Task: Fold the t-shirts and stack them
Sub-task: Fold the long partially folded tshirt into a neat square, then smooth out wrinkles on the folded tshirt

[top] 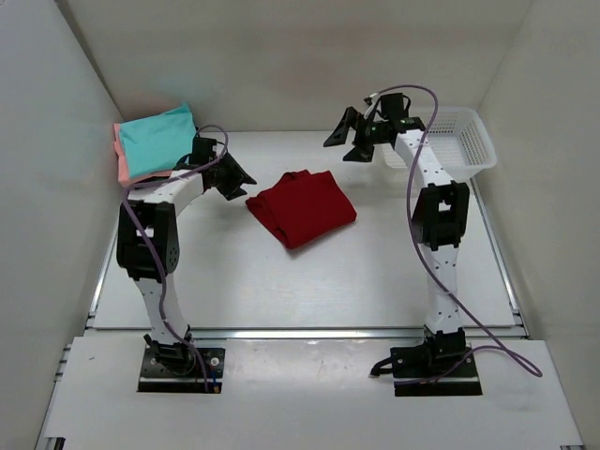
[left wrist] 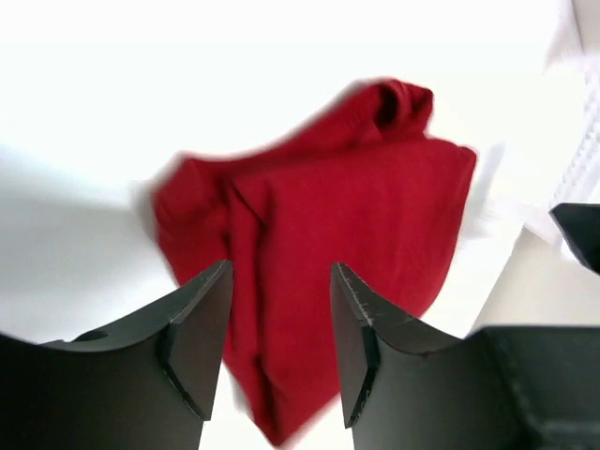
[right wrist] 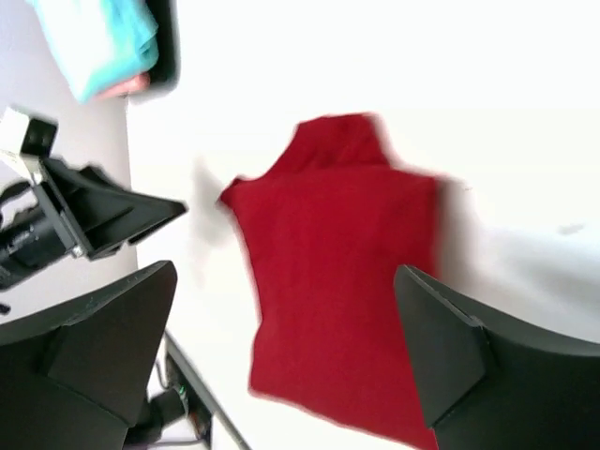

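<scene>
A dark red t-shirt lies folded in the middle of the table; it also shows in the left wrist view and in the right wrist view. A folded teal t-shirt rests on a salmon-pink one at the back left corner; the teal one also shows in the right wrist view. My left gripper is open and empty, just left of the red shirt. My right gripper is open and empty, raised behind the red shirt.
A white mesh basket stands at the back right, beside the right arm. White walls close in the table on the left, back and right.
</scene>
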